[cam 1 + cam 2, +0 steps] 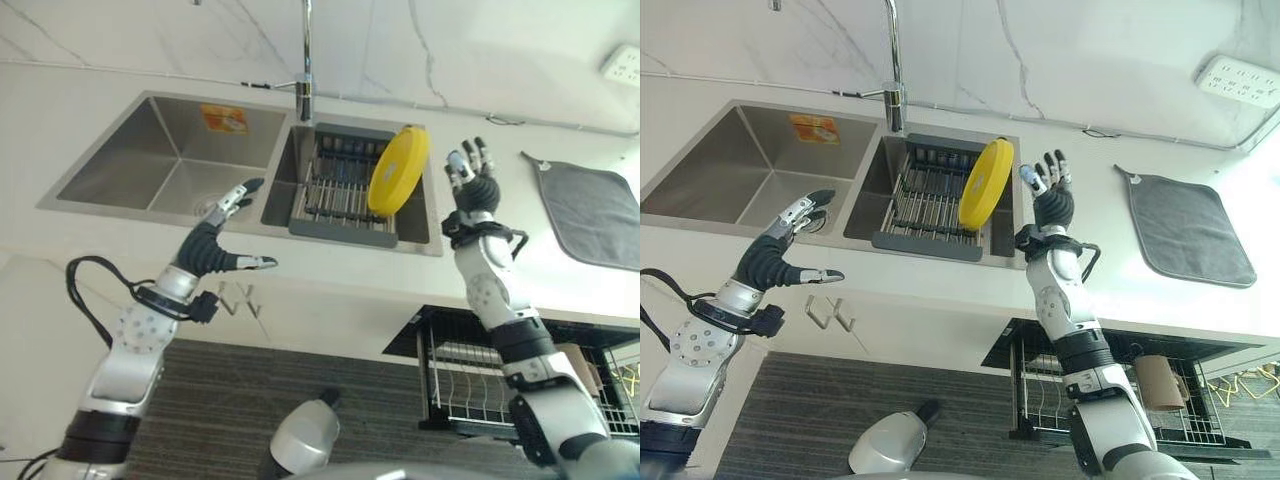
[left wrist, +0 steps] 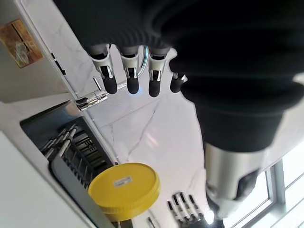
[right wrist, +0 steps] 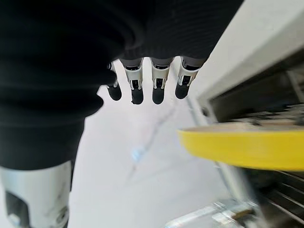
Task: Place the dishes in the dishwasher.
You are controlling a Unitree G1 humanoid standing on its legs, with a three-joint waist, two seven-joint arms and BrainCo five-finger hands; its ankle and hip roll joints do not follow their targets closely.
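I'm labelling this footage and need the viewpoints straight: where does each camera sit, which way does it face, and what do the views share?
Left eye view: on the head, facing the sink and dish rack; both arms enter, left hand open, right hand open beside the yellow plate.
Right eye view: same head, slightly offset, same scene plus the grey mat.
Left wrist view: on the left wrist, looking along its fingers toward the faucet.
Right wrist view: on the right wrist, looking past its fingers along the plate's edge.
All four views share the plate.
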